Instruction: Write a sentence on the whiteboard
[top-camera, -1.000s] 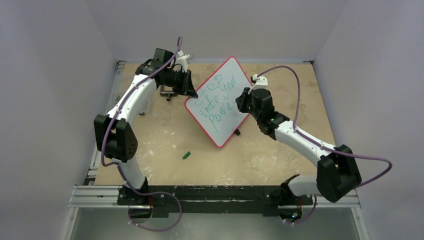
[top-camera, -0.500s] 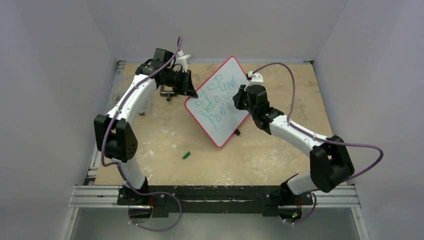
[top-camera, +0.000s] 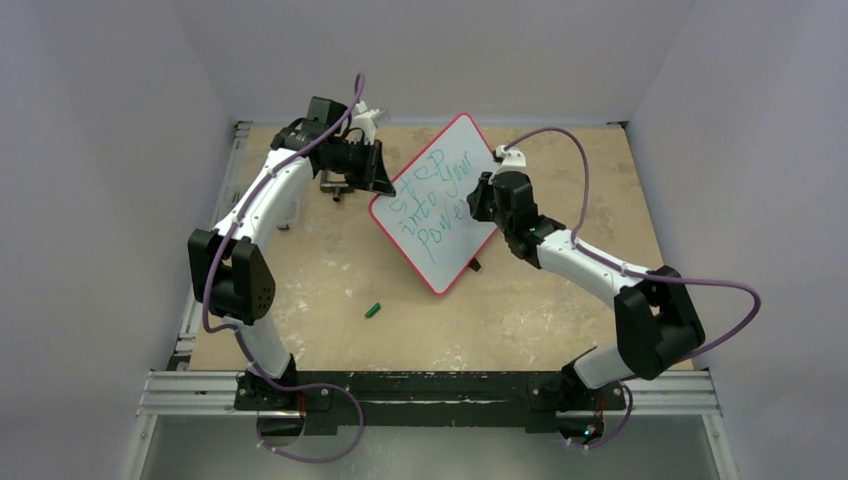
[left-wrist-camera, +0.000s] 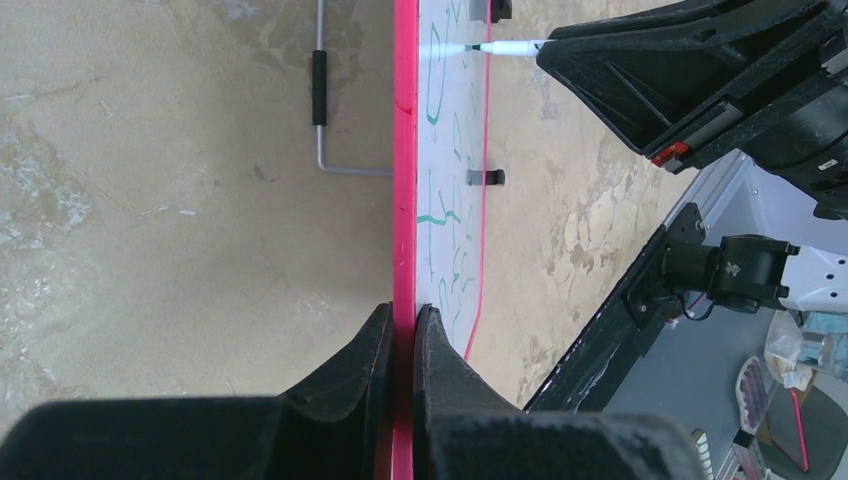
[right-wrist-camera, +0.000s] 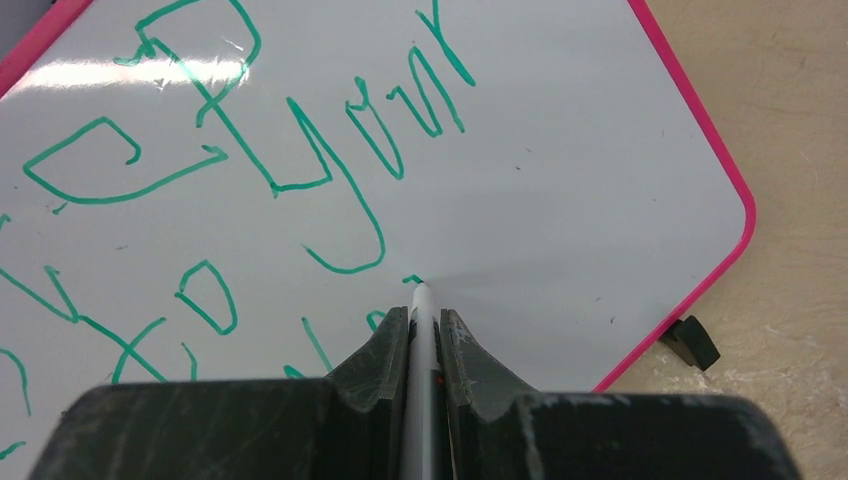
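Note:
The whiteboard (top-camera: 452, 258), white with a red rim, stands tilted on the table. My left gripper (top-camera: 388, 186) is shut on its upper left rim (left-wrist-camera: 404, 200), one finger on each side (left-wrist-camera: 403, 312). The sentence (top-camera: 432, 198) runs across it in three green handwritten lines (right-wrist-camera: 300, 170). My right gripper (top-camera: 477, 204) is shut on a white marker (right-wrist-camera: 421, 335). The marker's tip touches the board face at a small green stroke near the end of the third line. The marker (left-wrist-camera: 505, 47) also shows against the board in the left wrist view.
A small green cap (top-camera: 373, 310) lies on the tabletop nearer the arm bases. A bent metal rod with a black grip (left-wrist-camera: 319, 95) lies behind the board. A black foot (right-wrist-camera: 690, 341) sticks out at the board's lower edge. A metal rail (top-camera: 430, 392) runs along the near edge.
My right arm has moved down a little, bringing the marker onto the board by the third line. The left gripper and the board have stayed put.

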